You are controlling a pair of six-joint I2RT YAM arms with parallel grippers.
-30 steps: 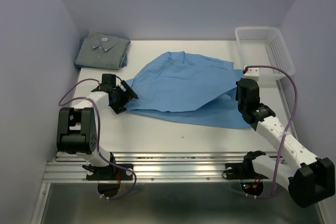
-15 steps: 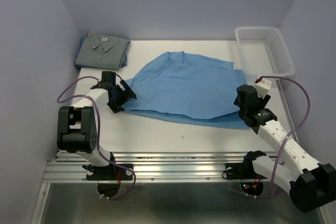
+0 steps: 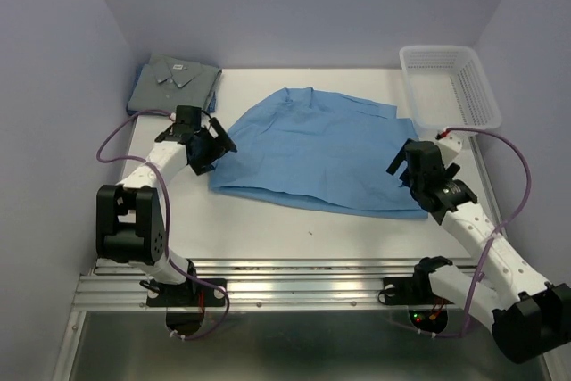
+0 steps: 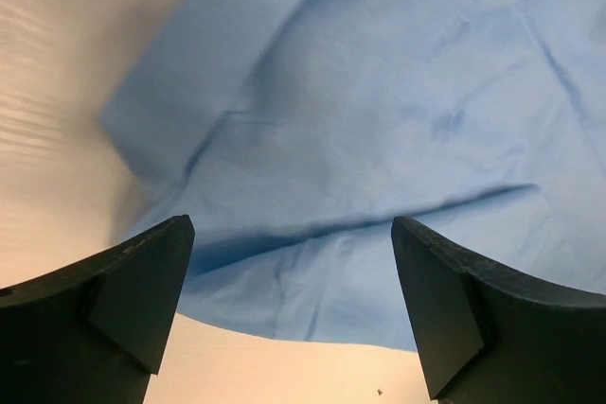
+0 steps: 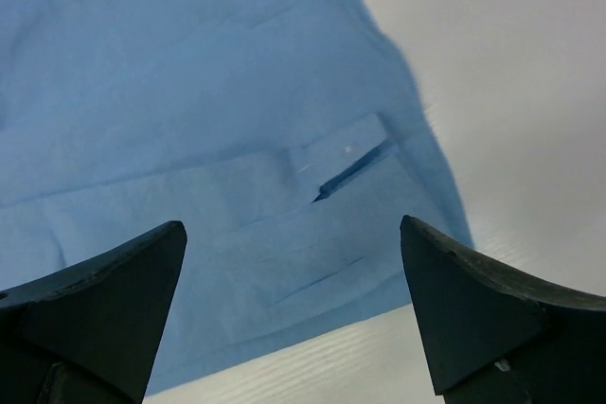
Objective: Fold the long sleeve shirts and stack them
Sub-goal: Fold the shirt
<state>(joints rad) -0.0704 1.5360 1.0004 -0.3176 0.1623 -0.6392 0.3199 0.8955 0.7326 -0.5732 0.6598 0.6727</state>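
The left gripper (image 3: 211,145) has its jaws spread wide with nothing between them. It hangs over the left edge of the light blue shirt (image 3: 312,144), and its wrist view shows the two dark fingers (image 4: 133,300) apart above wrinkled cloth, with bare table (image 4: 57,92) off to the left. The right gripper (image 3: 407,165) is also wide open and empty. It sits above the shirt's right edge, and in its own view the fingers (image 5: 104,300) frame a flat folded layer of blue cloth with a short slit (image 5: 350,172) in it, the hem running across just in front of them.

The light blue shirt lies spread across the middle of the table (image 3: 268,220), fairly flat, with its near edge doubled over and its collar end towards the back wall. The grey-blue shirt (image 3: 174,85) lies folded in the far left corner, collar up, with a small white label (image 3: 179,67) at the neck. It is apart from the blue one and just behind the left gripper.

A white mesh basket (image 3: 483,86) stands in the far right corner, near the blue shirt's far right corner but not touching it. A purple cable (image 3: 114,144) loops out from the left arm over the table's left edge, and another (image 3: 516,186) arcs over the right arm. A metal rail (image 3: 294,278) runs along the near edge where both arms are fixed. Nothing lies on top of either shirt.
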